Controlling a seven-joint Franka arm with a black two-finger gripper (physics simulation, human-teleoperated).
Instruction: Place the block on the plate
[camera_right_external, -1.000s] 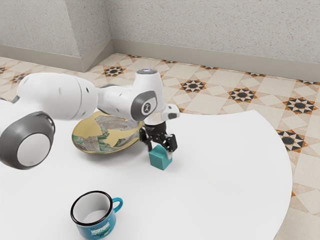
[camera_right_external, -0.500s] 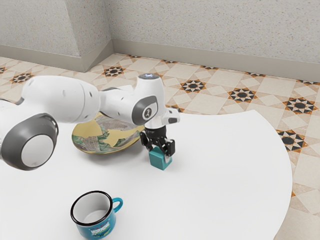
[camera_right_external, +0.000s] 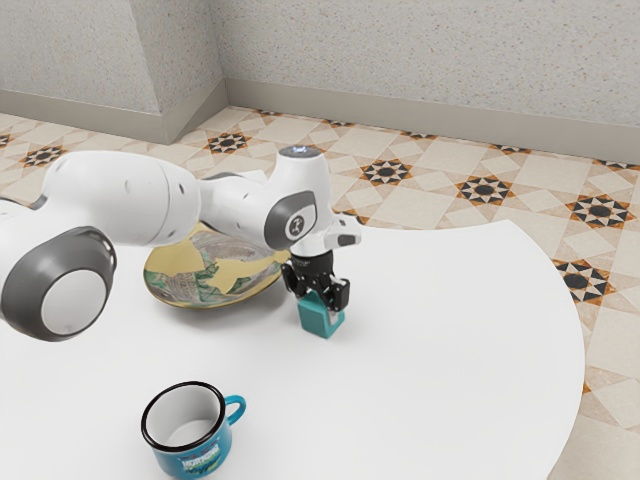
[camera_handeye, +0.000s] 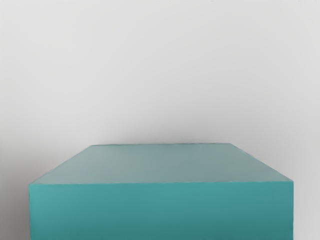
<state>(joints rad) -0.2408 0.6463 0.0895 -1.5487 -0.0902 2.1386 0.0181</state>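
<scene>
The claw (camera_right_external: 320, 307) points down at the teal block (camera_right_external: 318, 319), and the relation which matters now is this one: the block lies directly below the claw, with its upper part reaching up into it — not off to one side. Whether the claw is wide, or narrowed onto the block and holding it, I cannot tell from these pictures. In the wrist view the upper edges of the block run squarely across, so I judge that the hand is turned well for a grip, and a further turn is probably not needed. The block appears to stand upright on the white table (camera_right_external: 450, 330). Near to it, toward the exterior view's left and somewhat farther from that camera, is the patterned plate (camera_right_external: 185, 262), so the carrying should be short. The next move, in my judgement, is to make the grip sure, then to lift straight up before going sideways — a low path could strike the raised rim of the plate. More outward, the blue mug (camera_right_external: 190, 462) stands well apart from the block, and away from this path.
</scene>
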